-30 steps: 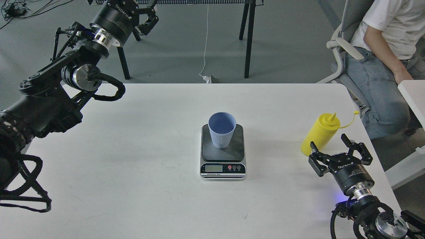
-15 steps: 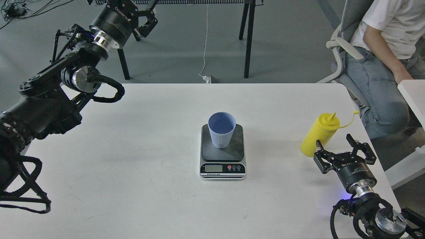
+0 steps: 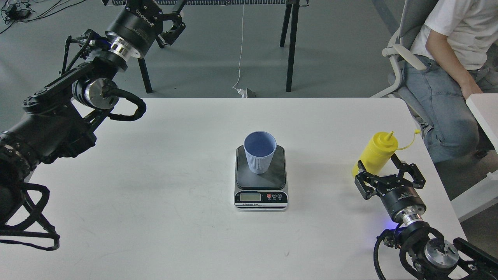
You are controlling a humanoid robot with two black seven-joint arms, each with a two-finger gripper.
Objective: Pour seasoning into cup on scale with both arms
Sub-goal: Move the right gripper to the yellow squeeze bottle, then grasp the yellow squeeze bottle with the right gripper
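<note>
White table (image 3: 155, 175) fills most of the head view. The scale (image 3: 261, 179) serves as landmark, sitting near the table's middle, display and buttons on its near edge.

Person in white shirt and jeans (image 3: 451, 58) sits on a grey chair (image 3: 404, 46), far right of the scale, beyond the table's right corner. Black table legs (image 3: 290, 46) stand on the grey floor behind the scale, a white cable (image 3: 241, 50) hanging beside them.

Left arm (image 3: 58, 116) reaches in far left of the scale, raised above the table's back-left corner. Left gripper (image 3: 171, 19) is up at the frame's top edge, well apart from the scale; partly cut off, so cannot tell how its jaws stand.

Right arm (image 3: 412, 233) comes in at the near right of the scale. Right gripper (image 3: 383, 171) has its jaws spread wide, one finger on each side of the lower part of the seasoning (image 3: 375, 155); no clamping visible.

Seasoning bottle stands upright on the table, right of the scale and well apart from it, tethered cap hanging off to its right.

Cup (image 3: 260, 151) stands upright on the scale's dark plate, toward the back, open end up.
</note>
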